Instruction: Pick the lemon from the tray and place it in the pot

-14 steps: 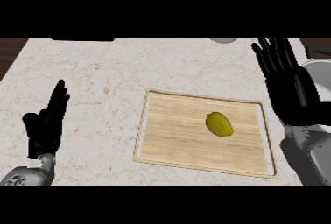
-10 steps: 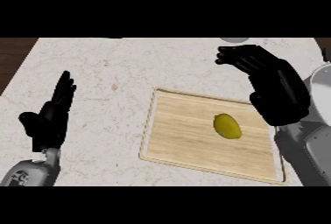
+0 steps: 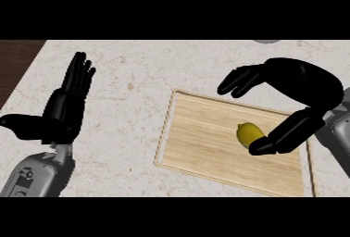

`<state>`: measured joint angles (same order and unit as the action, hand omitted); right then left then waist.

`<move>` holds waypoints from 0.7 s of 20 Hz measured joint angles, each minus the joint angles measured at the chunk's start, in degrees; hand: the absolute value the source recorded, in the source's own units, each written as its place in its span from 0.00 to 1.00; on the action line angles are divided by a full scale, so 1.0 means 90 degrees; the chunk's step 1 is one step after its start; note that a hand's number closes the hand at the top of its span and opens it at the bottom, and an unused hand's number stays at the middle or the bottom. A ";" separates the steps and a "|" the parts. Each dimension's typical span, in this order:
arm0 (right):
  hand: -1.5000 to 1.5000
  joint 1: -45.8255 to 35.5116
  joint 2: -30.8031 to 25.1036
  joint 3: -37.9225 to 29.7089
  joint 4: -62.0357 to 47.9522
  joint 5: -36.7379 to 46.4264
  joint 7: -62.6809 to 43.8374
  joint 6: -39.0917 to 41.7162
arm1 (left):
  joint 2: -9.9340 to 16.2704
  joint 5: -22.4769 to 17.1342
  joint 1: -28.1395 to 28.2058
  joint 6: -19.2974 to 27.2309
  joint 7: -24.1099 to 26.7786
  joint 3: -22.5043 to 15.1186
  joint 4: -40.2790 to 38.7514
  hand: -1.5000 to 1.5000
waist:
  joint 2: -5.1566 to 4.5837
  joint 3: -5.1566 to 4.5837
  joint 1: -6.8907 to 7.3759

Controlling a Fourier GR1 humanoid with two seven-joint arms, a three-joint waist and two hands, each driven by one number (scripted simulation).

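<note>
The lemon (image 3: 247,133) lies on the wooden tray (image 3: 205,139), in its right half, with its long axis running roughly from far to near, a little tilted. Its near right end is covered by the thumb of the right hand (image 3: 301,88). This hand hangs over the tray's right part, the fingers arched toward the left and the thumb reaching down beside the lemon; it is spread and does not yet close on the fruit. The left hand (image 3: 65,109) rests open at the left on the marble counter (image 3: 130,65), fingers straight, pointing far. A small grey object is cut off at the far edge, too little to identify.
</note>
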<state>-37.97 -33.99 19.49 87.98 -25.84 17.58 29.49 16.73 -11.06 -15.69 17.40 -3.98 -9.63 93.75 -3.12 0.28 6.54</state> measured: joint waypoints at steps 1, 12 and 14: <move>0.00 -0.0039 -0.0097 -0.0018 -0.0100 0.0062 0.0308 0.0324 | -0.0010 -0.0037 -0.0036 -0.0021 0.0018 0.0026 -0.0002 0.50 | -0.0007 0.0008 -0.0010; 0.00 -0.0789 -0.1217 0.0398 -0.0473 0.2034 0.1739 0.0891 | -0.0004 -0.0295 -0.0300 -0.0234 0.0064 0.0246 -0.0177 0.50 | 0.0051 0.0012 -0.0048; 0.00 -0.0857 -0.1336 0.0697 -0.0395 0.2525 0.1995 0.0700 | 0.0023 -0.0324 -0.0353 -0.0258 0.0050 0.0311 -0.0261 0.50 | 0.0063 0.0010 -0.0075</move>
<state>-45.68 -46.01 25.76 84.42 -3.11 35.54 35.79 16.94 -13.97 -18.87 15.08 -3.53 -6.84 91.40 -2.56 0.37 5.86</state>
